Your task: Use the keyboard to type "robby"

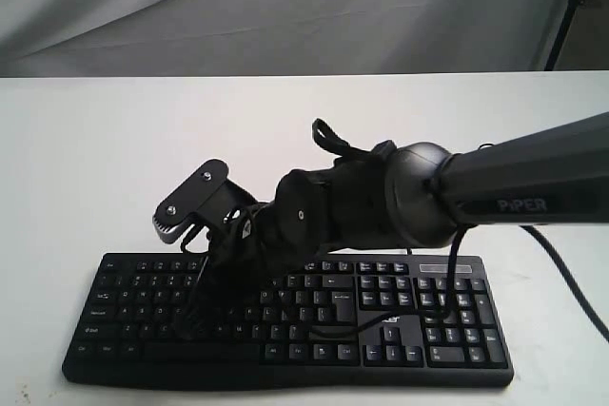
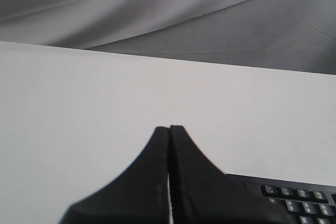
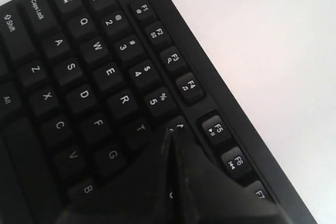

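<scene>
Keyboard position: the keyboard (image 1: pixel 114 316) lies flat on the white table (image 1: pixel 95 159) at 6 o'clock in the exterior view, its long side along the near edge and the number pad towards 4 o'clock.

Keys in sight: the right wrist view shows R, T, B and the number row plainly. O and Y are hidden under the finger.

Right gripper: the right gripper (image 3: pixel 170 132) has its jaws pressed together into one point and holds nothing. The tip sits over the 6 key, just beside T and 5 and one key away from R. I cannot tell whether it touches a key or hangs just above it.

Right arm: the right arm (image 1: pixel 533 178) comes in from 3 o'clock and reaches across the middle to the letter half of the board.

Left gripper: the left gripper (image 2: pixel 169 128) is also closed and empty. It is over bare table, with only a corner of the board in its view.

Progress: no screen or typed text is in view, so the count of letters entered cannot be read. The tip is on none of the five letters, which suggests a travel between keys rather than a press.

Left to do: any of r, o, b, b, y not yet struck; how many cannot be told.
</scene>
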Controlling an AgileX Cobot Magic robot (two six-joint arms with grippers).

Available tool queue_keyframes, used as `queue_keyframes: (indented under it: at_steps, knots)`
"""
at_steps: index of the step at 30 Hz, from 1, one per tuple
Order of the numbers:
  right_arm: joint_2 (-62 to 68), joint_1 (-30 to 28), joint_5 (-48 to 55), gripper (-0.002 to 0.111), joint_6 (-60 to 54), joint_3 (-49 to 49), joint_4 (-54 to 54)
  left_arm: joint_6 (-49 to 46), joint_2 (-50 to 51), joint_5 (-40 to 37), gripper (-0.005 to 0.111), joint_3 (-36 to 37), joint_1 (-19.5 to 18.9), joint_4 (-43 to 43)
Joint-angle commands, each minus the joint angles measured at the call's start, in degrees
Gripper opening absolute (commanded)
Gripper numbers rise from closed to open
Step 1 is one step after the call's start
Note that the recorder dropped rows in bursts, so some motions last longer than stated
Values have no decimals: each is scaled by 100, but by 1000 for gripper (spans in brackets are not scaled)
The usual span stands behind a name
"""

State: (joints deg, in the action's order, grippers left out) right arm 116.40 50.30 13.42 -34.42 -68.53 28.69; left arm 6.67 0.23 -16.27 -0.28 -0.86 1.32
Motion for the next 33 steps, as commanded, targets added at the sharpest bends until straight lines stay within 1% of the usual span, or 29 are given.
queue_keyframes:
  at_steps: [1,16,27,29,33]
  knots:
    - [5,-6,28,0,5,-25,-13,21,-23,14,0,28,20,-54]
    - [185,42,16,0,5,-25,38,21,-23,14,0,28,20,-54]
    - [-556,-49,413,0,22,-9,-234,21,-23,14,0,28,20,-54]
    - [-784,-74,359,0,35,169,-302,21,-23,14,0,28,20,-54]
    - [-1517,-182,182,0,83,979,-302,21,-23,14,0,28,20,-54]
